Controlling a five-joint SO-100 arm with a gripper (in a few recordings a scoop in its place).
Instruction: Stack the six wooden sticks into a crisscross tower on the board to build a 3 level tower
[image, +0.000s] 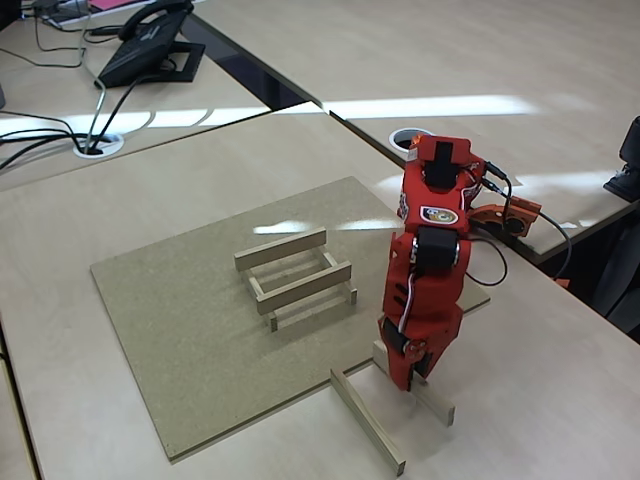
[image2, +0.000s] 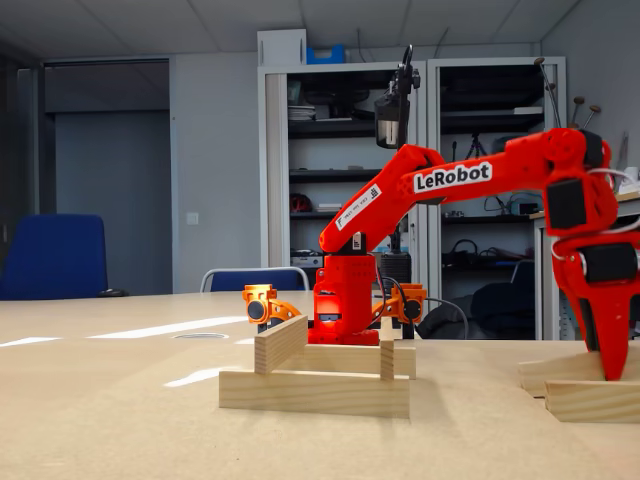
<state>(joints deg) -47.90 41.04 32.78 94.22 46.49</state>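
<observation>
On the brown board (image: 180, 300) stands the tower (image: 296, 280), pale wooden sticks laid in two crossing layers; in a fixed view it is seen from the side (image2: 315, 375). Two more sticks lie on the beige table off the board's right front corner: one loose (image: 367, 420), the other (image: 436, 402) under the red arm. My gripper (image: 410, 378) is lowered straight onto that second stick, its fingers down at the wood. From the low side view the gripper (image2: 610, 368) reaches the stick (image2: 560, 372), with the other stick (image2: 592, 400) in front. The jaws are almost shut.
The arm's red base (image: 505, 215) sits at the table's right edge with cables. A desk phone (image: 150, 45) and wires lie on the far table at left. A cable grommet (image: 408, 138) is behind the arm. Bare board surrounds the tower.
</observation>
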